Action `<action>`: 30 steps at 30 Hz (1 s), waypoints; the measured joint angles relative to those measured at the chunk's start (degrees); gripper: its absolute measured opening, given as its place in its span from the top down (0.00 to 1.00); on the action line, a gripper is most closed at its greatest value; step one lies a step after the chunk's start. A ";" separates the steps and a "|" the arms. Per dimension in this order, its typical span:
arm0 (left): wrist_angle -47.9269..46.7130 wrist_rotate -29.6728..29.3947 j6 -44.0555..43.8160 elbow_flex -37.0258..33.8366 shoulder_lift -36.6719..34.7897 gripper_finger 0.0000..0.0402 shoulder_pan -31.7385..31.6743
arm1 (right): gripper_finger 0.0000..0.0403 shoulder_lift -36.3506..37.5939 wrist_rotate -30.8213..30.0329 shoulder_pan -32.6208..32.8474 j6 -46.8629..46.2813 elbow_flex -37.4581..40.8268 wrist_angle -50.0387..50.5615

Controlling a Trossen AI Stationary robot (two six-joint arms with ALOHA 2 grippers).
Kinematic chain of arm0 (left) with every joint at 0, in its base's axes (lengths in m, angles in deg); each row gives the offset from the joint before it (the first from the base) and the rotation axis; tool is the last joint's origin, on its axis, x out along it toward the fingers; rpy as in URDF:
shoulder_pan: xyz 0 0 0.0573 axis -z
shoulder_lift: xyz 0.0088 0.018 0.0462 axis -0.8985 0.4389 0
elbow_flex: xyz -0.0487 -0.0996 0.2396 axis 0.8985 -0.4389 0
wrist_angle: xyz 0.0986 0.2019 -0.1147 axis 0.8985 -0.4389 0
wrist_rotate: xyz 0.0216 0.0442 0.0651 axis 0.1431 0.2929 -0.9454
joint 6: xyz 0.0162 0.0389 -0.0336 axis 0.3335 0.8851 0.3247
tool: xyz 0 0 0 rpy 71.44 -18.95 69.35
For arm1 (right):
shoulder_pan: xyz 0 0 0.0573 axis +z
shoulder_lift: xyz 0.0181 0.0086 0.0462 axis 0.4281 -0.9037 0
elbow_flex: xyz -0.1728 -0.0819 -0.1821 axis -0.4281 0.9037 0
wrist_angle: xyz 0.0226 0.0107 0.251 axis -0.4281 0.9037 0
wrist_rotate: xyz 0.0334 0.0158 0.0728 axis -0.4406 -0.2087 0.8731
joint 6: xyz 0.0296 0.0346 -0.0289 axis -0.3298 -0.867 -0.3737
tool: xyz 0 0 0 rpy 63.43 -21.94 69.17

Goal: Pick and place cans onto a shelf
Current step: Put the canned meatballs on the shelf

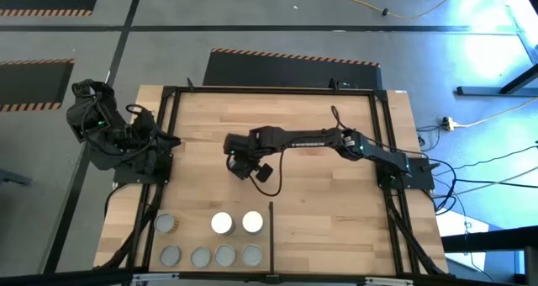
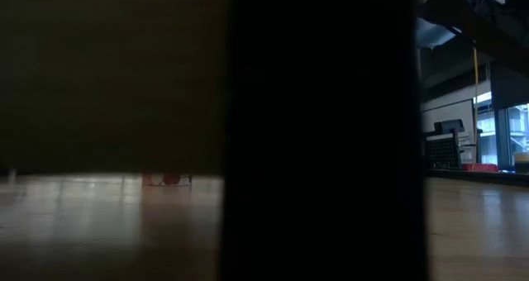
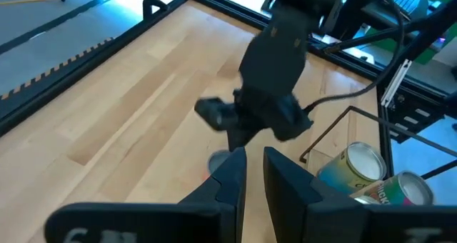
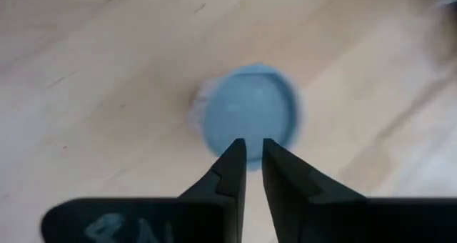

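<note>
Seven cans stand upright on the pale shelf board [image 1: 189, 240] at the table's near edge, left of the thin black divider bar [image 1: 271, 235]. Two have white tops [image 1: 221, 223] and the rest have grey tops [image 1: 200, 256]. One more grey-topped can [image 4: 250, 121] stands alone on the tabletop, hidden in the high view under my right gripper. My right gripper [image 4: 253, 157] hangs over that can at the table's middle [image 1: 239, 161], pointing down, fingers part open and empty. My left gripper [image 3: 255, 173] is part open and empty, folded back at the table's left edge [image 1: 126, 139].
A black metal frame [image 1: 168, 92] edges the planked tabletop. A loose cable [image 1: 273, 181] hangs from my right gripper. Bare board lies right of the divider bar [image 1: 328, 244]. In the low view a dark shape [image 2: 322, 132] close to the camera blocks most of the table.
</note>
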 joint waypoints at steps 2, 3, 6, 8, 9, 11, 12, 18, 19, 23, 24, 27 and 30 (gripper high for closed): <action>0.00 0.03 0.02 0.00 -0.02 0.89 0.00 | 0.88 1.53 -0.56 0.00 -0.20 -0.01 -1.11; 0.00 0.43 0.04 0.00 0.00 0.89 0.00 | 0.88 2.39 -0.54 0.00 -0.23 -0.01 -1.49; -0.21 2.44 0.32 0.00 0.00 0.89 0.00 | 0.87 5.26 -1.01 0.12 -2.88 -0.01 -2.74; -0.30 2.27 0.45 0.00 0.00 0.89 0.00 | 0.87 7.60 -1.67 0.15 -6.37 -0.01 -3.12; -0.47 1.83 0.47 0.00 0.00 0.89 0.00 | 0.87 8.79 -2.02 0.17 -8.47 -0.01 -3.63; -0.48 1.19 0.65 0.00 0.00 0.89 -0.02 | 0.88 11.43 -2.84 0.17 -12.34 -0.01 -3.66; -0.48 1.14 1.00 0.00 0.00 0.89 -0.02 | 0.88 12.61 -3.39 0.15 -14.23 -0.01 -3.71; -0.04 2.36 1.11 0.00 0.00 0.89 -0.01 | 0.88 21.07 -9.51 0.59 -16.02 -0.03 -3.35; -0.04 2.11 1.21 0.00 0.00 0.89 -0.02 | 0.88 22.77 -10.97 0.71 -15.48 -0.04 -3.54; -0.02 1.31 3.56 0.00 0.17 0.89 -0.19 | 0.88 29.09 -14.97 1.07 -15.33 -0.08 -3.33; -0.02 1.17 3.68 0.00 0.20 0.90 -0.55 | 0.88 30.61 -15.54 1.01 -15.35 -0.08 -3.40; -0.01 0.96 4.47 0.00 0.53 0.94 -2.07 | 0.88 34.88 -16.31 0.95 -15.37 -0.12 -3.25; 0.77 1.13 6.67 0.00 0.65 0.99 -4.03 | 0.88 38.53 -16.34 0.98 -15.37 -0.12 -2.93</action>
